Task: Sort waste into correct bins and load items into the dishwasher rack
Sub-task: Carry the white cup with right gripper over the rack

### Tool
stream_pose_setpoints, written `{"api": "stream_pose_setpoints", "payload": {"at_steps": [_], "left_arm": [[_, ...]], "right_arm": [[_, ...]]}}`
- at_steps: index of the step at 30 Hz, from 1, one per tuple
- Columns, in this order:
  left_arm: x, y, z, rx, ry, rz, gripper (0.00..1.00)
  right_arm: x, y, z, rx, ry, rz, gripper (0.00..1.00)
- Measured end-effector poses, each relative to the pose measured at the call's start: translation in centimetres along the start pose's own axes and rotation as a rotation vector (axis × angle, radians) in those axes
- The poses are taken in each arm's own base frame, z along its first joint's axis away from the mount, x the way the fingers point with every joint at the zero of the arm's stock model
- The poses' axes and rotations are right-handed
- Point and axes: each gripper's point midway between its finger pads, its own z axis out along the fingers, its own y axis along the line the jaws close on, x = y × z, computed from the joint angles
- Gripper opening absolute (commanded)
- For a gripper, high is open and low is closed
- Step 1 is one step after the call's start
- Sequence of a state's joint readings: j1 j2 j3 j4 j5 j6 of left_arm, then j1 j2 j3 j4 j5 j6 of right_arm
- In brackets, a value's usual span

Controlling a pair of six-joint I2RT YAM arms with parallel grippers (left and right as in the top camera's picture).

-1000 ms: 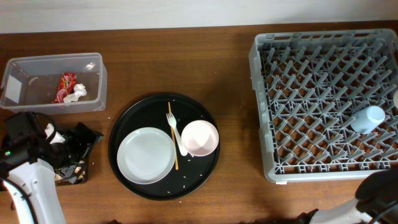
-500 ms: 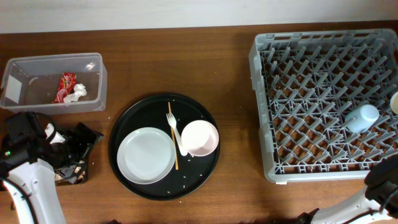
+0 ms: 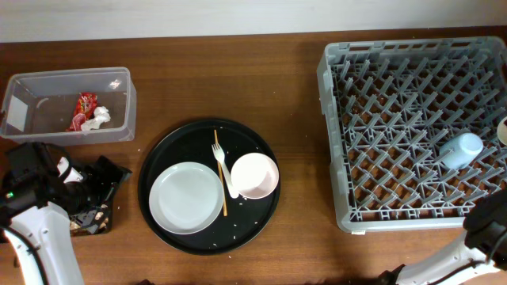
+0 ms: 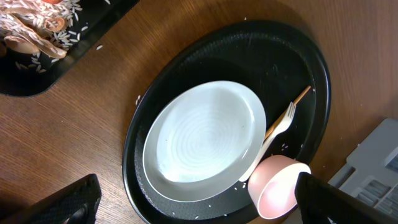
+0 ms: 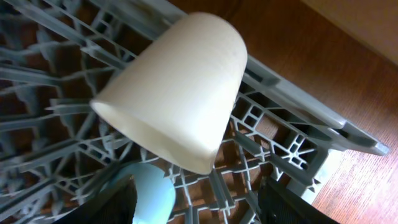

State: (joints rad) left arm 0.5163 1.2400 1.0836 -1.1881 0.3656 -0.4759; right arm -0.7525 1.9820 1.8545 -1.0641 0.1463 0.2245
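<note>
Only the right wrist view shows the whole white cup (image 5: 177,87), tipped on the grey rack (image 5: 311,118) by the light-blue cup (image 5: 149,196). The left gripper (image 4: 199,200) is wide open, the right gripper (image 5: 199,205) only partly open. Words on the red wrapper (image 3: 83,107) are too small to read.

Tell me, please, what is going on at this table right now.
The right end effector is open, facing a white cup that sits tilted on the dishwasher rack near the light-blue cup. The left end effector, also open, holds nothing. The plate, bowl and fork wait on the round tray.
</note>
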Motion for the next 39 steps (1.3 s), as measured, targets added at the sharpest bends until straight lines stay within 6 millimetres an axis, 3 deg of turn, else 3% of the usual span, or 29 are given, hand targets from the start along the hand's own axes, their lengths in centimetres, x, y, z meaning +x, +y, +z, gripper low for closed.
{"api": "stream_pose_setpoints", "payload": {"at_steps": [4, 11, 19, 22, 25, 31, 36, 39], "left_arm": [[0.0, 0.0, 0.0, 0.000, 0.000, 0.000, 0.99], [0.0, 0.0, 0.0, 0.000, 0.000, 0.000, 0.99], [0.0, 0.0, 0.0, 0.000, 0.000, 0.000, 0.99], [0.0, 0.0, 0.0, 0.000, 0.000, -0.001, 0.99], [0.0, 0.0, 0.0, 0.000, 0.000, 0.000, 0.99], [0.0, 0.0, 0.0, 0.000, 0.000, 0.000, 0.99], [0.0, 0.0, 0.0, 0.000, 0.000, 0.000, 0.99], [0.0, 0.0, 0.0, 0.000, 0.000, 0.000, 0.99]], "right_arm": [[0.2, -0.8, 0.9, 0.057, 0.010, -0.005, 0.64], [-0.3, -1.3, 0.9, 0.087, -0.012, -0.006, 0.50], [-1.4, -1.6, 0.9, 0.109, -0.056, -0.005, 0.49], [-1.1, -1.5, 2.1, 0.115, -0.034, -0.012, 0.49], [-0.9, -1.4, 3.7, 0.123, -0.015, -0.019, 0.33], [-0.8, -1.8, 3.7, 0.146, -0.011, -0.022, 0.04], [-0.8, -2.1, 1.9, 0.156, -0.005, 0.023, 0.04], [-0.9, -1.7, -1.1, 0.149, -0.047, 0.035, 0.04]]}}
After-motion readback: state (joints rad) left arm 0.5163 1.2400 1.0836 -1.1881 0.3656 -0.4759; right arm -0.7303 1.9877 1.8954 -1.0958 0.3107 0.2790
